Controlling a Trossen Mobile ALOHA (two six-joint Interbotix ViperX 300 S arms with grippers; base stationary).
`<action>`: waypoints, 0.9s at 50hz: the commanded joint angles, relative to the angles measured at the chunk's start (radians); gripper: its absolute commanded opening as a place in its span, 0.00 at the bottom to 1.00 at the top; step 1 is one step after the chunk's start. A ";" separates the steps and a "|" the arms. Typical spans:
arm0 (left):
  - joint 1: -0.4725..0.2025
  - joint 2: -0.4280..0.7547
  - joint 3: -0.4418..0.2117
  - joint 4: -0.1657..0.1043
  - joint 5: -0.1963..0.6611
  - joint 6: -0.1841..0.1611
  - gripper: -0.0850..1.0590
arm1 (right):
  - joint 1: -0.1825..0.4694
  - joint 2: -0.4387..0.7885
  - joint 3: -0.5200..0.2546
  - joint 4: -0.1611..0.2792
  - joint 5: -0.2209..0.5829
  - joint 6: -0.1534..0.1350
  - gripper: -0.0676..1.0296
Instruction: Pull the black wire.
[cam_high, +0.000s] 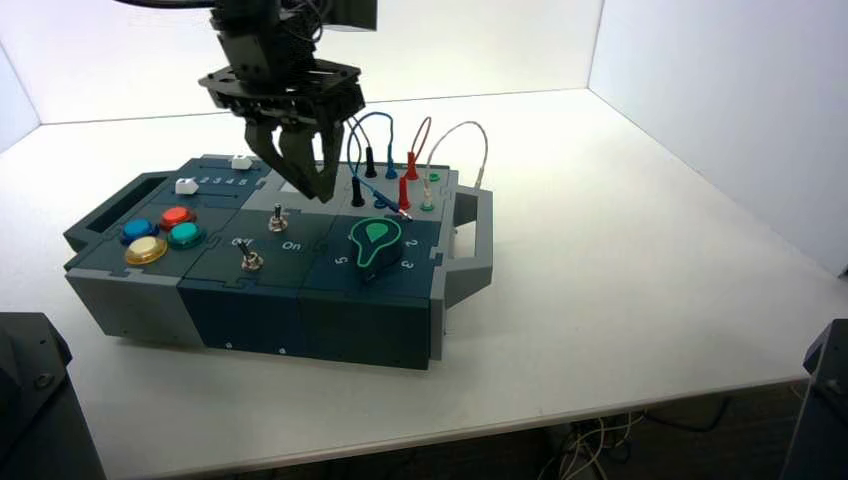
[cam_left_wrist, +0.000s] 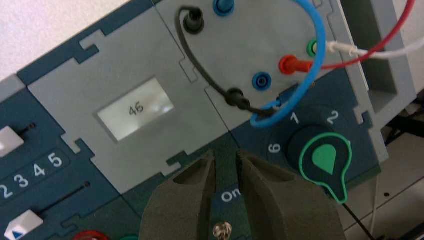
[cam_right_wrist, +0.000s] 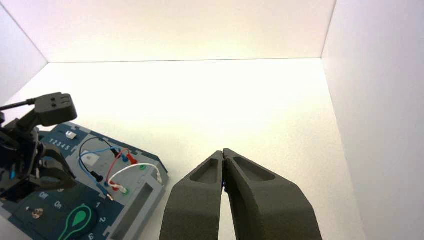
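The black wire (cam_left_wrist: 200, 70) arches between two black plugs in the box's grey socket panel; it also shows in the high view (cam_high: 357, 188). My left gripper (cam_high: 316, 188) hangs over the box beside the small display, just left of the wire. In the left wrist view the left gripper (cam_left_wrist: 226, 156) is narrowly open and empty, above the "On" lettering and a toggle switch (cam_left_wrist: 222, 231), short of the nearer black plug (cam_left_wrist: 235, 96). My right gripper (cam_right_wrist: 223, 153) is shut and empty, parked away to the right of the box.
A blue lead (cam_left_wrist: 318, 60), a red lead (cam_left_wrist: 295, 64) and a white lead (cam_left_wrist: 380, 54) sit in the same panel, the blue one crossing the black wire. The display (cam_left_wrist: 135, 108) reads 46. The green knob (cam_left_wrist: 324, 160) lies close by, and coloured buttons (cam_high: 160, 233) at the box's left end.
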 joint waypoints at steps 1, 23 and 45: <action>-0.003 0.002 -0.034 -0.002 -0.011 0.006 0.29 | -0.002 0.008 -0.015 0.003 -0.011 0.003 0.04; -0.031 0.058 -0.097 0.000 -0.018 0.005 0.29 | -0.002 0.008 -0.014 0.003 -0.012 0.002 0.04; -0.048 0.114 -0.130 -0.002 -0.029 0.006 0.29 | -0.002 0.008 -0.014 0.003 -0.014 0.002 0.04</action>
